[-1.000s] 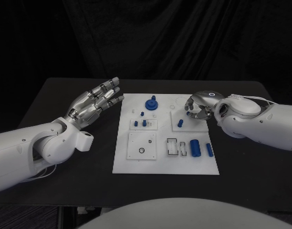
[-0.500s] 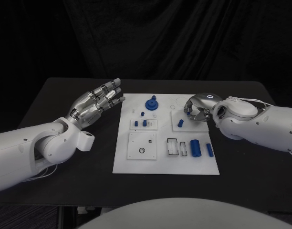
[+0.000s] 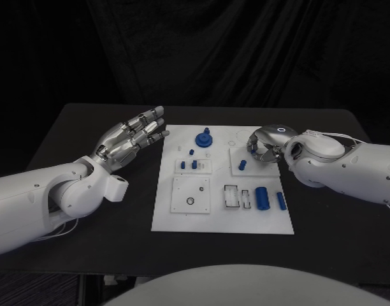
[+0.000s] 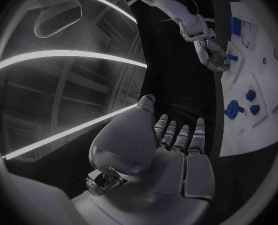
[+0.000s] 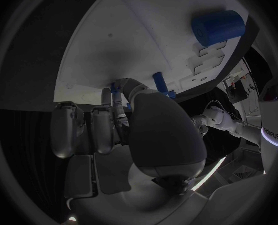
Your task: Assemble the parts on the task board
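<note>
Near edge of the task board (image 3: 221,220) – a blue cylinder (image 3: 261,197) lies loose, not yet fitted. Further out, the right hand (image 3: 267,145) curls over the far-right corner; its wrist view shows fingers (image 5: 116,106) at a small blue peg (image 5: 115,89), though a grip can't be confirmed. Left hand (image 3: 130,137) waits open, empty, clear of the board's left edge – likely giving room

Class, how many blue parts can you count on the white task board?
9: far-middle knob, small piece beside it, another between knob and twin pegs, left peg and its twin peg, lone peg by the right hand, another bit against that hand, thick cylinder and slim cylinder near right. The hand may hide more.
</note>
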Robot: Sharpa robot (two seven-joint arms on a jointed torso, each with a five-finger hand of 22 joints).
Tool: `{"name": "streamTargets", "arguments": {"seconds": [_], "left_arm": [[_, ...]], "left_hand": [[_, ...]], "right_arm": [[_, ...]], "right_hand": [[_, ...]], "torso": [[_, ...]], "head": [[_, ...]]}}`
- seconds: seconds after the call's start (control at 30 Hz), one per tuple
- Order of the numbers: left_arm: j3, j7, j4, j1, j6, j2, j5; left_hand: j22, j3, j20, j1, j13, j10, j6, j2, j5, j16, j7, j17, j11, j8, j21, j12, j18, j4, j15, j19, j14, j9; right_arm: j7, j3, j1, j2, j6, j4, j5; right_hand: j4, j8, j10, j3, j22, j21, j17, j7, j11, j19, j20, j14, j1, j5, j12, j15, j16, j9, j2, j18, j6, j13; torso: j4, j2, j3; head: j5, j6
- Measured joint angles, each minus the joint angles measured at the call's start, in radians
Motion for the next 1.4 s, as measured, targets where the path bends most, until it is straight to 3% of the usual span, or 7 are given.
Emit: {"name": "streamTargets", "arguments": {"seconds": [0.3, 0.87, 1.2, 1.4], "left_arm": [[0.000, -0.006, -0.004, -0.001, -0.001, 0.004, 0.000], [0.000, -0.017, -0.016, -0.005, -0.002, 0.011, 0.000], [0.000, -0.025, -0.019, -0.005, -0.003, 0.015, 0.001], [0.000, -0.029, -0.025, -0.005, -0.004, 0.018, 0.001]], "left_hand": [[0.008, 0.004, 0.005, 0.004, 0.000, -0.004, 0.000, 0.004, 0.005, 0.004, 0.007, 0.001, 0.004, 0.000, 0.003, 0.000, 0.000, -0.004, 0.005, 0.005, 0.005, 0.000], [0.009, 0.010, 0.008, 0.011, 0.000, -0.004, -0.004, 0.003, 0.005, 0.004, 0.011, 0.001, 0.004, 0.000, 0.004, 0.000, 0.000, -0.010, 0.009, 0.008, 0.001, 0.000], [0.009, 0.018, 0.012, 0.021, 0.000, -0.004, -0.005, 0.005, 0.005, 0.004, 0.012, 0.001, 0.004, 0.000, 0.004, 0.000, 0.000, -0.026, 0.009, 0.012, 0.001, 0.000], [0.005, 0.029, 0.012, 0.025, 0.000, -0.004, 0.003, 0.009, 0.005, 0.004, 0.027, 0.001, 0.003, 0.000, 0.004, 0.000, 0.000, -0.037, 0.009, 0.012, 0.001, 0.000]], "right_arm": [[0.016, -0.001, -0.001, -0.001, -0.025, -0.001, 0.000], [0.043, 0.000, 0.004, -0.030, -0.085, 0.027, 0.010], [0.037, 0.001, 0.061, -0.087, -0.089, 0.137, 0.013], [0.026, 0.001, 0.077, -0.109, -0.077, 0.253, 0.013]], "right_hand": [[-0.031, 0.066, 0.061, -0.005, 0.000, 0.033, 0.000, 0.004, -0.009, 0.021, -0.013, 0.004, 0.011, -0.013, -0.003, -0.011, 0.000, 0.074, 0.017, 0.000, 0.011, -0.032], [-0.031, 0.072, 0.078, -0.005, 0.000, 0.037, 0.000, 0.007, -0.010, 0.024, -0.017, 0.004, 0.017, -0.023, -0.009, -0.011, 0.000, 0.093, 0.025, 0.000, -0.001, -0.046], [-0.031, 0.073, 0.078, -0.006, 0.000, 0.037, 0.000, 0.007, -0.010, 0.024, -0.017, 0.004, 0.017, -0.024, -0.015, -0.011, 0.000, 0.094, 0.024, 0.000, -0.011, -0.052], [-0.042, 0.074, 0.089, 0.000, 0.000, 0.037, 0.000, 0.013, -0.007, 0.024, -0.017, 0.004, 0.017, -0.025, -0.019, -0.011, 0.000, 0.095, 0.024, 0.000, -0.023, -0.058]], "torso": [[0.0001, -0.001, -0.0004], [0.0002, -0.001, -0.0011], [0.0005, -0.001, -0.0011], [0.0012, -0.001, -0.0014]], "head": [[0.001, 0.000], [0.006, 0.000], [0.016, 0.000], [0.022, 0.000]]}}
